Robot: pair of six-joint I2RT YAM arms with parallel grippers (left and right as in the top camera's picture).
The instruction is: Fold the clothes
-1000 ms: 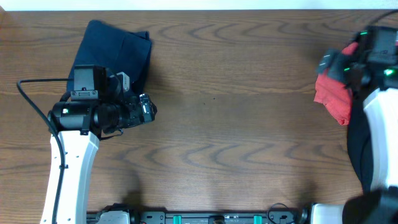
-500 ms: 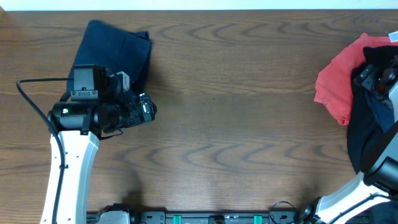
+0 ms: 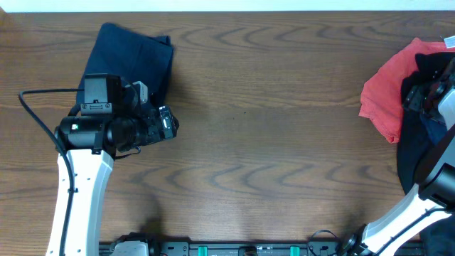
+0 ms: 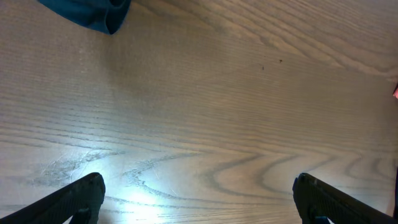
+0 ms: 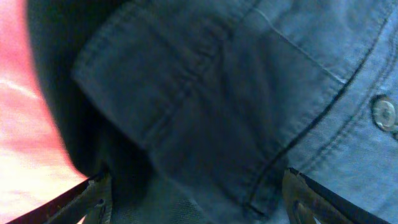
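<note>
Right gripper [image 5: 199, 194], jaws wide, sits on the navy blue denim shorts [image 5: 261, 93] at the right edge of the desk [image 3: 284, 142]; I'd pinch only the waistband [image 5: 186, 106]. Left gripper [image 4: 199, 202] hangs open.

Even light; glare on table [image 4: 134, 186]; clothes [image 5: 205, 106] close-up soft, blurred.

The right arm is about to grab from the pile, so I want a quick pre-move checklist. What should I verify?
1. Right gripper jaws apart: ok, they stand wide.
2. Fabric under them: ok, navy shorts; waistband and button fill the right wrist view.
3. Only one garment within the jaws: cannot tell; coral-red garment and black garment crowd alongside.
4. Left gripper open and empty: ok, above the table.
5. Folded navy piece away from the middle: ok, far left.
</note>
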